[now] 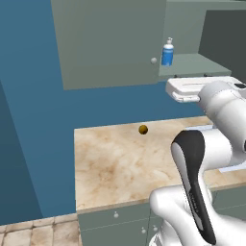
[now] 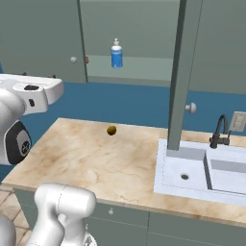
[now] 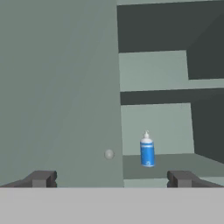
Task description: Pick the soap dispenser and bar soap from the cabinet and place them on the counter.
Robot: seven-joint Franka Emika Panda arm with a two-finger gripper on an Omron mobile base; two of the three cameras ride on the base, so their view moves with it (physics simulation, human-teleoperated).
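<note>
On the left in the left base view hangs the closed flat door of the large grey-green wall cabinet [image 1: 110, 43], with 1 small round pale knob [image 1: 153, 60] at its lower right corner. Just right of that knob, in the open part of the cabinet, the small blue soap dispenser with a white pump top [image 1: 167, 53] stands upright on the bottom shelf, near its front edge. Below lies the wide beige-and-tan marble-patterned bench [image 1: 115, 163], and a small dark-yellow ball [image 1: 143, 129] rests on it toward the back wall.

In the right base view the dispenser [image 2: 116, 54] stands alone on the shelf, with a tiny red spot showing at the left door's edge, too small to tell what it is. The ball [image 2: 111, 130] sits left of the pale sink [image 2: 202, 173] set into the bench [image 2: 91, 158], and a black tap [image 2: 220, 130] rises behind the sink. A second cabinet door stands swung open, edge-on, above the sink.

In the hand view the pincer [image 3: 111, 179] faces the cabinet with its 2 dark tips set wide apart, gripping nothing; the dispenser [image 3: 147, 151] stands upright between them, well beyond.
</note>
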